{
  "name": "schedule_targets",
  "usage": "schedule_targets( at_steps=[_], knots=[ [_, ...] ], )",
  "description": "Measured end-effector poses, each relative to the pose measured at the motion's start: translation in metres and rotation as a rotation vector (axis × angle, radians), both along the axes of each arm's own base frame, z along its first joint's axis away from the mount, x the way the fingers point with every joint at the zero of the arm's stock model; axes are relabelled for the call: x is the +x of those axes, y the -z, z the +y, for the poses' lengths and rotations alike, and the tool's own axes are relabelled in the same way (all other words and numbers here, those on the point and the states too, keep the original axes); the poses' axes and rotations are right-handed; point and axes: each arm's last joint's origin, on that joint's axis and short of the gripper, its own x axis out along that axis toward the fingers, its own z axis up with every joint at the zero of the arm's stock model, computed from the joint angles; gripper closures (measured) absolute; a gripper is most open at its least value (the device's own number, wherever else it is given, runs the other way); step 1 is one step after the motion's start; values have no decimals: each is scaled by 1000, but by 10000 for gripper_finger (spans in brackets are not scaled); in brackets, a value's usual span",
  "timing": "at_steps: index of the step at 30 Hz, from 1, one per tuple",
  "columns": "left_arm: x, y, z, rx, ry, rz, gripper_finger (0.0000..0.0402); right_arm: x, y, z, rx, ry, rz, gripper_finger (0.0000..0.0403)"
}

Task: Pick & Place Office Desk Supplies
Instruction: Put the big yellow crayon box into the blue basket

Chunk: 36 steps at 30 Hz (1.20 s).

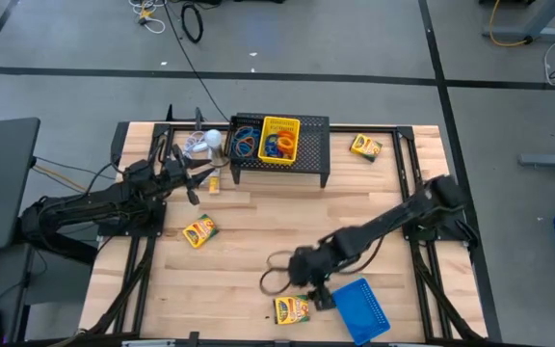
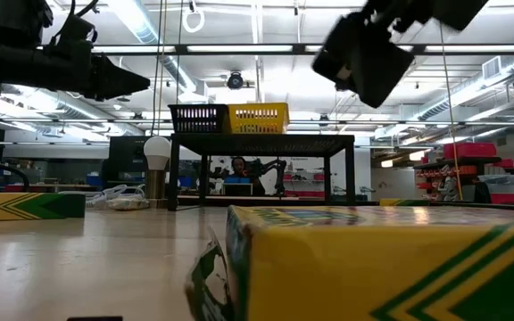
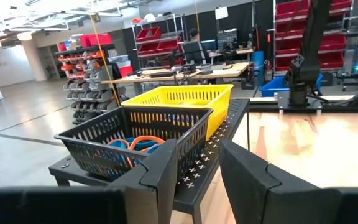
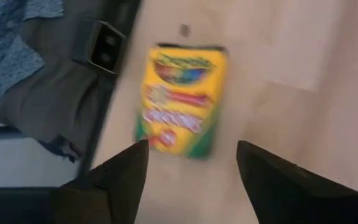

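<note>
The right gripper's (image 1: 308, 280) fingers (image 4: 120, 174) stand spread wide, released, hovering over a crayon box (image 1: 293, 309) that lies flat on the surface (image 1: 258, 226) at 6 o'clock, just beside the blue tray (image 1: 362, 307). The left gripper (image 1: 193, 178) waits at 10 o'clock, fingers (image 3: 160, 171) part-spread and holding nothing, facing the stand (image 1: 318, 154) with its black tray (image 3: 129, 140) and yellow tray (image 1: 280, 139).

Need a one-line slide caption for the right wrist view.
Right gripper open above a crayon box lying flat on the wooden table.
</note>
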Motion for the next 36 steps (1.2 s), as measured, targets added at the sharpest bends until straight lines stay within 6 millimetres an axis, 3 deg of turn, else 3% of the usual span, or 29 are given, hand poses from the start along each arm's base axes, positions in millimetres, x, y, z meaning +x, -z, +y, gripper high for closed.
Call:
schedule_targets(
  at_steps=[5, 14, 24, 30, 36],
  knots=[
    [0, 0, 0, -2, 0, 1, 277, 17, 12, 21, -48, -40, 54, 157],
    [0, 0, 0, 2, 0, -4, 277, 34, 47, 21, -33, 0, 99, 158],
    [0, -1, 1, 13, -24, -2, 277, 39, 65, 27, -22, -11, 91, 169],
    [0, 0, 1, 12, -43, 2, 277, 40, 72, 30, -33, -14, 98, 231],
    [0, 0, 1, 13, -43, 5, 277, 40, 73, 29, -41, -6, 96, 358]
  ],
)
